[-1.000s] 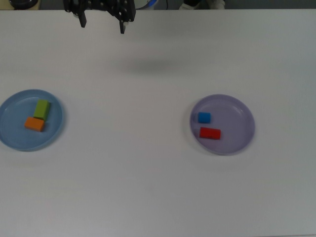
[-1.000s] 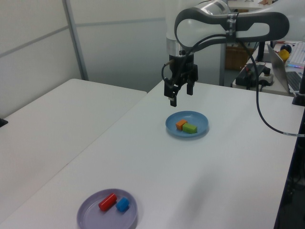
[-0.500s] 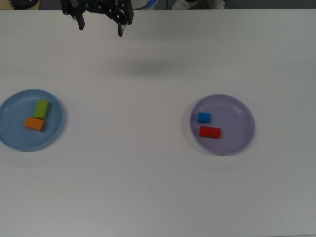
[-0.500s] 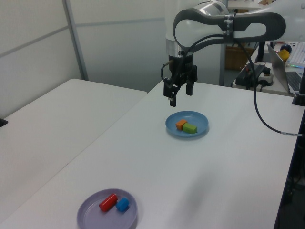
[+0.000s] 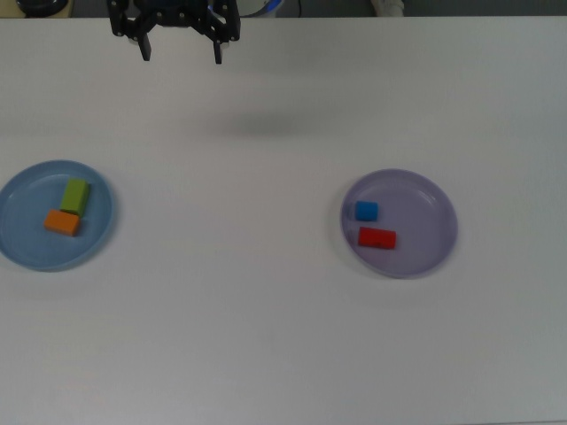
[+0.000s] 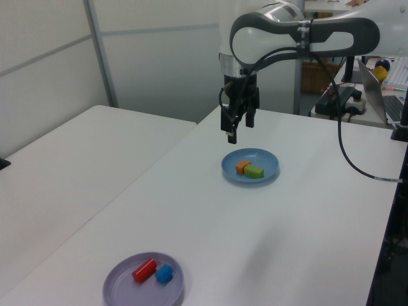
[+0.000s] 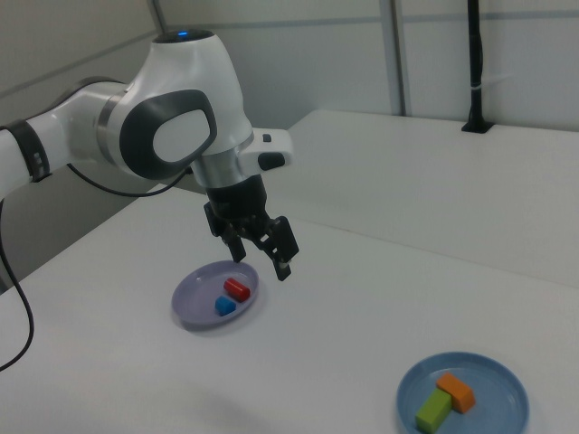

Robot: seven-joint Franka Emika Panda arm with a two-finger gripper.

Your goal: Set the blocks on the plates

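A white table [image 5: 283,354] is seen to carry the whole scene, and above its far edge in the top view the Panda arm [image 6: 299,35] is held high, well clear of everything on the surface. The gripper [image 5: 182,53] is shown with its two fingers spread wide and nothing between them, which fits a hand that has no block left to carry. Well apart on the table the two plates are set: the light blue plate [image 5: 18,239] lies at the top view's left and the lavender plate [image 5: 425,221] at the top view's right. On the light blue plate the green block [image 5: 75,196] and the orange block [image 5: 63,222] are laid touching end to end, near the plate's middle, so that neither overhangs the rim. On the lavender plate the red block [image 5: 377,238] and the smaller blue cube [image 5: 366,211] are placed just beside each other toward the top view's left half of the plate, apart by a narrow gap. No block is found on the bare table in any view. The task is therefore judged to be finished, two blocks to each plate, and the raised, empty gripper is judged to be parked away from the plates so that nothing is disturbed.
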